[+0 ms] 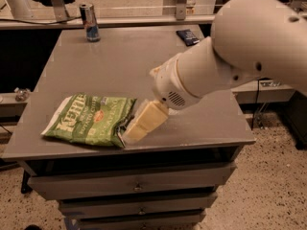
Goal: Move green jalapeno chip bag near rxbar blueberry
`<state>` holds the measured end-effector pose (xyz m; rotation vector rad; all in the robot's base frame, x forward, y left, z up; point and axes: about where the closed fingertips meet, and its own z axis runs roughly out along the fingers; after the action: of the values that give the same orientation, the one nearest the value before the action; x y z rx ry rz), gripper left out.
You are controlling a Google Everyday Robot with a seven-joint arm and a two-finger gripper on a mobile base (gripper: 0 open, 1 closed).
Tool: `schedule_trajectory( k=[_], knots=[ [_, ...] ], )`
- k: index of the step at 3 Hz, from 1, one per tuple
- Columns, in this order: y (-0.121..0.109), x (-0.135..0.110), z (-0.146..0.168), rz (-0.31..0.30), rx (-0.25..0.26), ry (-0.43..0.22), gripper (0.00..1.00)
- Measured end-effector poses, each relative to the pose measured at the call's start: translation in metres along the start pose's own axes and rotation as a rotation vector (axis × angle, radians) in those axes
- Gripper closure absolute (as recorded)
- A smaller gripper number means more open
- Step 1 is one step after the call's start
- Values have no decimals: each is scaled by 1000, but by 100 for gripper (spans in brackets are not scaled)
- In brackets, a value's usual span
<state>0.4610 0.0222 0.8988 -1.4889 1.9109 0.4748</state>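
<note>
The gripper sits at the 3 o'clock edge of the chip bag, placed to grasp it; open or closed cannot be told. The bar lies toward 1 o'clock.

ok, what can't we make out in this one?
All in the camera view:
- end effector, at the right end of the green jalapeno chip bag: contact unclear, since its own body covers that edge of the bag, and open or closed cannot be told.
- rxbar blueberry, far right corner: print too small to read.
- can, far left: label too small to read.
- table, right side: partly hidden behind the arm.
</note>
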Motion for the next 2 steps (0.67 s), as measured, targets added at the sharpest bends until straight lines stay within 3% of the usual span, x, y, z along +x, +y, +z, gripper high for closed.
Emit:
schedule_trajectory(
  k=[2],
  knots=[
    [18, -14, 66, 40, -61, -65, 0]
  ],
)
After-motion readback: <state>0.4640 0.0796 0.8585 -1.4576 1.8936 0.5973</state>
